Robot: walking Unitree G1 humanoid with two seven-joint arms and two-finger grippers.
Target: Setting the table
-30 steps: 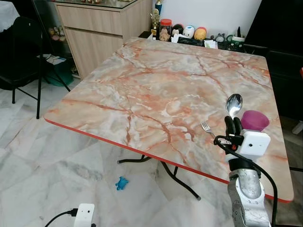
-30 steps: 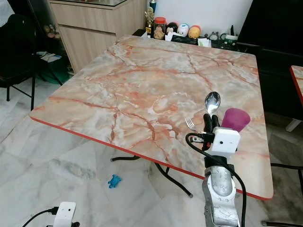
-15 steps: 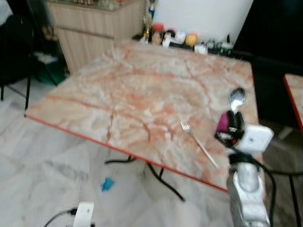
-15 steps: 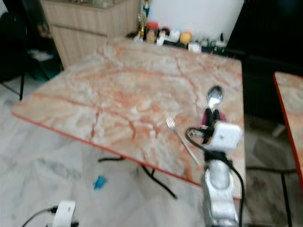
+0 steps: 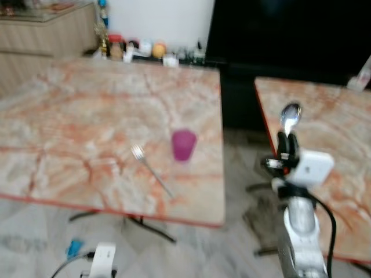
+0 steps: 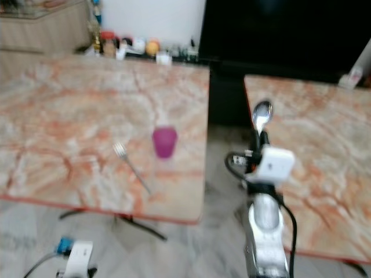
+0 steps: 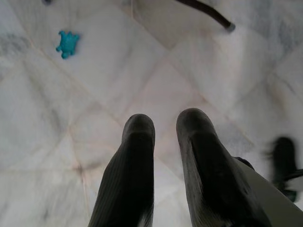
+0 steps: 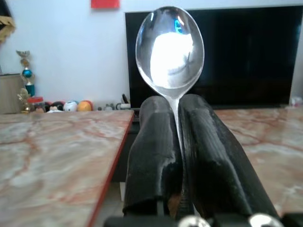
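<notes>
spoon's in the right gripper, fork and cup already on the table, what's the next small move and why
Probably swing the right gripper right over the second table: the spoon is clamped upright over the gap between tables, off to the right of the purple cup.

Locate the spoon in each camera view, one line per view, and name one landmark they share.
Left eye view: spoon upright in the right gripper, right of centre.
Right eye view: spoon above the gripper, right of centre.
Left wrist view: not in it; floor tiles past the left gripper.
Right wrist view: spoon bowl top centre.
Shared landmark: marble table.
</notes>
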